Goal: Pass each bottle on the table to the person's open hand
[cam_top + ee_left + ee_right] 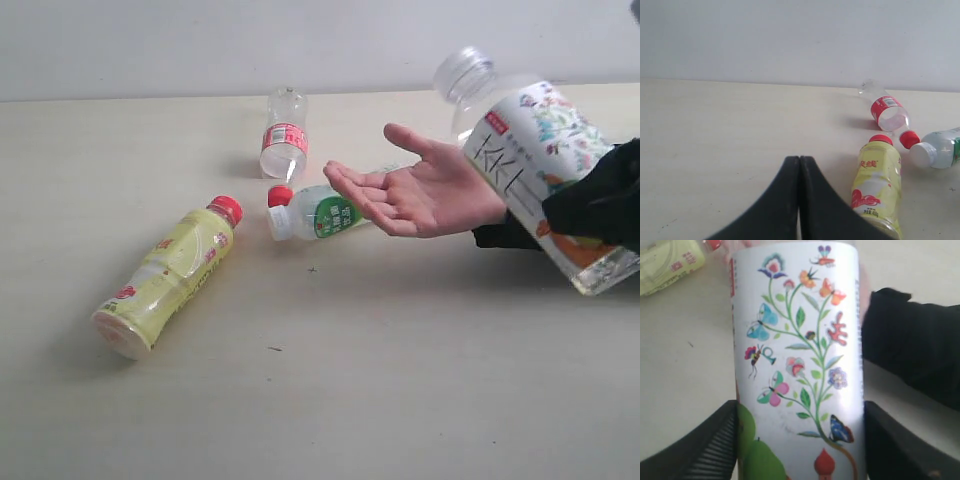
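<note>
**Fingers** [695, 450] of the right gripper [800, 445]: spread wide, one pressed to each side of the flowered bottle [800, 340], which they hold.

**Fingers** [785, 200] of the left gripper [799, 200]: pressed together, holding nothing, well above the table [715, 150].

**Flowered bottle** [540, 160]: off the table, tilted, its capless neck up and away from the gripper. It hangs just in front of the open hand [420, 190] and wrist. Contact with the palm cannot be told.

**On the table** [400, 380], lying down:
- yellow bottle [170, 275];
- small red-label bottle [284, 135];
- green-label bottle [320, 212], partly hidden behind the hand.

**Hazards, as judged:**
- The bottle sits nearer the wrist than the palm, so letting go here would likely send it off the sleeve onto the table.
- The slick label and the tilt invite a slide through the pads.
- A hasty push toward the palm could knock the hand.
- A falling bottle could scatter the green-label one.
</note>
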